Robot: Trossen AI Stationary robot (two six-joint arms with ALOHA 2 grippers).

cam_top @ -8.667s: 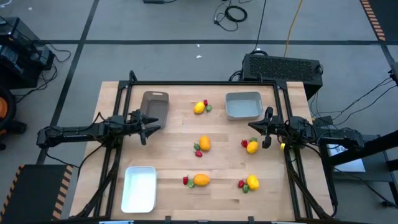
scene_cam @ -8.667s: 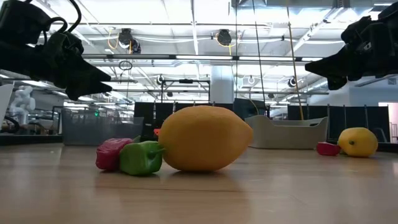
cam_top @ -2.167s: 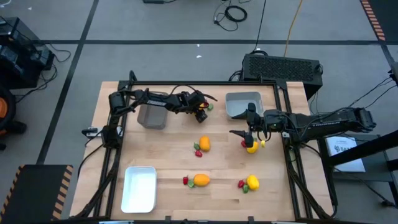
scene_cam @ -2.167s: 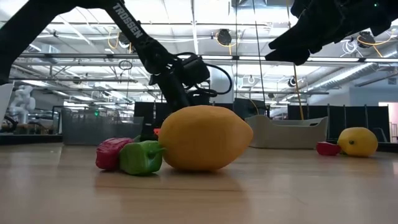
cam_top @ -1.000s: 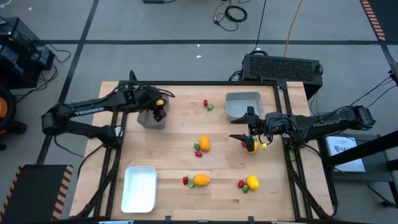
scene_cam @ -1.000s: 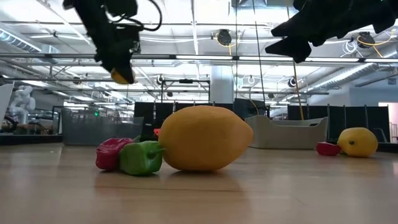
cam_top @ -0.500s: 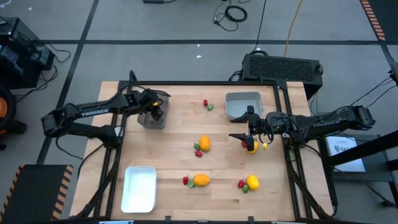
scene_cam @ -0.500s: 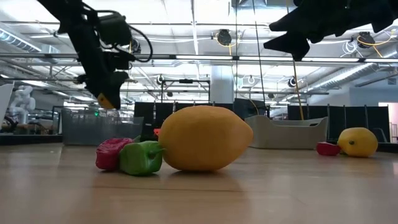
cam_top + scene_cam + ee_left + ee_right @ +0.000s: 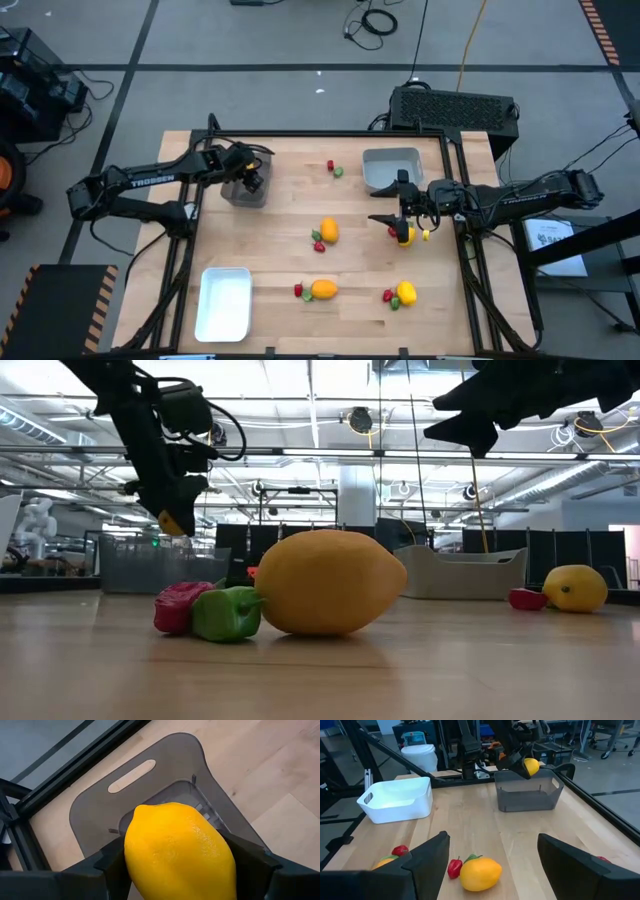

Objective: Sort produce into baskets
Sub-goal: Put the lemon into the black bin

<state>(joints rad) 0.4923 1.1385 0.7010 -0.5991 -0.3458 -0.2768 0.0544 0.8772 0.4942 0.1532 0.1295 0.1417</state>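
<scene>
My left gripper [image 9: 252,182] hangs over the brown-grey basket [image 9: 240,192] at the table's far left, shut on a yellow lemon [image 9: 180,850]. My right gripper [image 9: 388,203] hovers open above the table's right middle, beside a yellow fruit [image 9: 405,237]. In the right wrist view an orange-yellow fruit [image 9: 480,874] lies on the table ahead of its fingers. Two more fruits [image 9: 322,290] [image 9: 405,293] lie near the front edge, each with small red and green pieces beside it. The light grey-blue basket [image 9: 390,172] is at the far right and the white basket [image 9: 224,303] at the near left. My left gripper pinches the lemon's two long sides [image 9: 131,865] between its two fingers. The fingers point down from above, and the lemon's long axis runs along them. Its pointed end [image 9: 145,810] sticks out beyond the fingertips toward the basket. The lemon hangs clear above the basket's floor.
A small red piece [image 9: 331,165] and a green piece [image 9: 339,172] lie alone on the far middle of the table. A black frame [image 9: 330,133] borders the table's far edge and sides. In the low view, a big orange-yellow fruit [image 9: 325,582] fills the foreground.
My left gripper has moved across with the lemon to the brown-grey basket, then held still above it. The lemon stays in the same hold.
</scene>
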